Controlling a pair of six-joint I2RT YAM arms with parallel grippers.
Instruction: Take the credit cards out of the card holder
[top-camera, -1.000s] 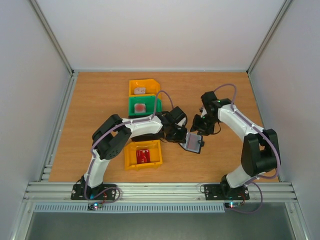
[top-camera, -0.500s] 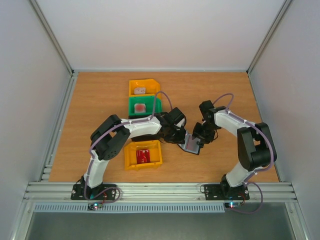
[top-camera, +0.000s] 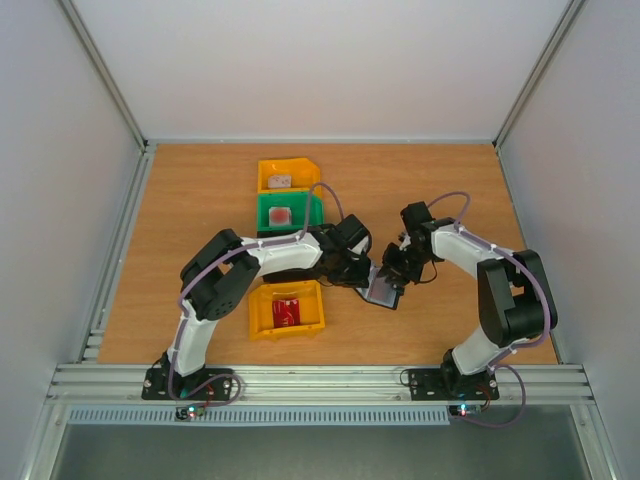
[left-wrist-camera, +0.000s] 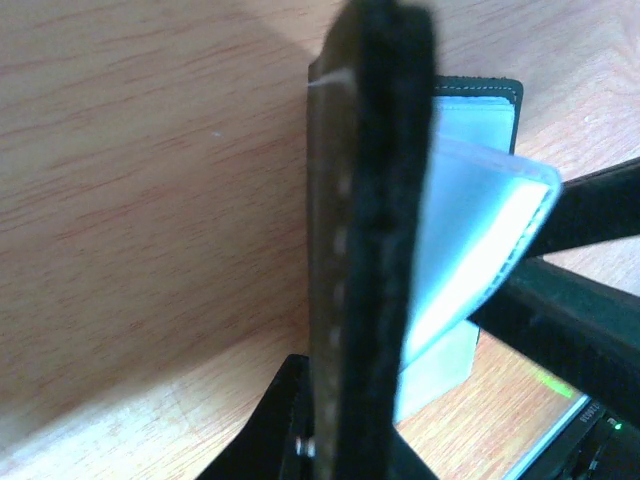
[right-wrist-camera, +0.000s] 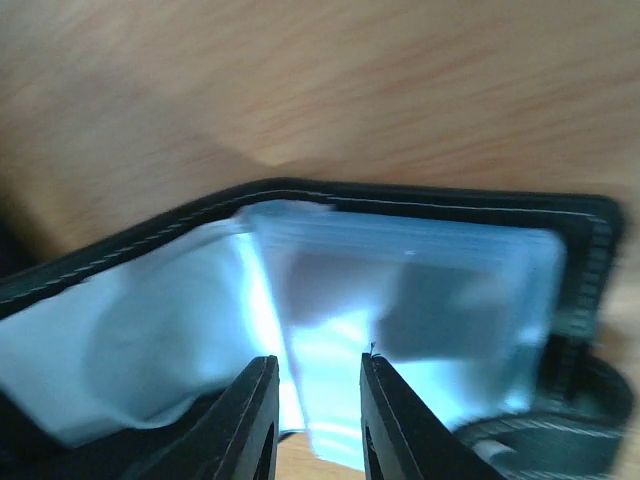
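Note:
The card holder (top-camera: 382, 291) is open and stands tilted on the table between both arms. My left gripper (top-camera: 357, 273) is shut on its black cover, which fills the left wrist view edge-on (left-wrist-camera: 372, 230), with shiny grey-blue pockets (left-wrist-camera: 470, 240) fanning to the right. My right gripper (top-camera: 395, 268) is at the holder's far side. In the right wrist view its fingers (right-wrist-camera: 252, 425) stand slightly apart, with a loose pocket leaf (right-wrist-camera: 330, 400) between them. A dark shape shows through one pocket (right-wrist-camera: 430, 305); I cannot tell if it is a card.
Three bins stand left of the holder: a near yellow one (top-camera: 258, 322) holding a flat red item (top-camera: 286, 312), a green one (top-camera: 264, 212) and a far yellow one (top-camera: 264, 172), each with a small item. The left arm lies across the space between them.
My right gripper has moved left and down onto the holder's pockets. The holder's tilt has hardly changed. The left gripper keeps its hold.

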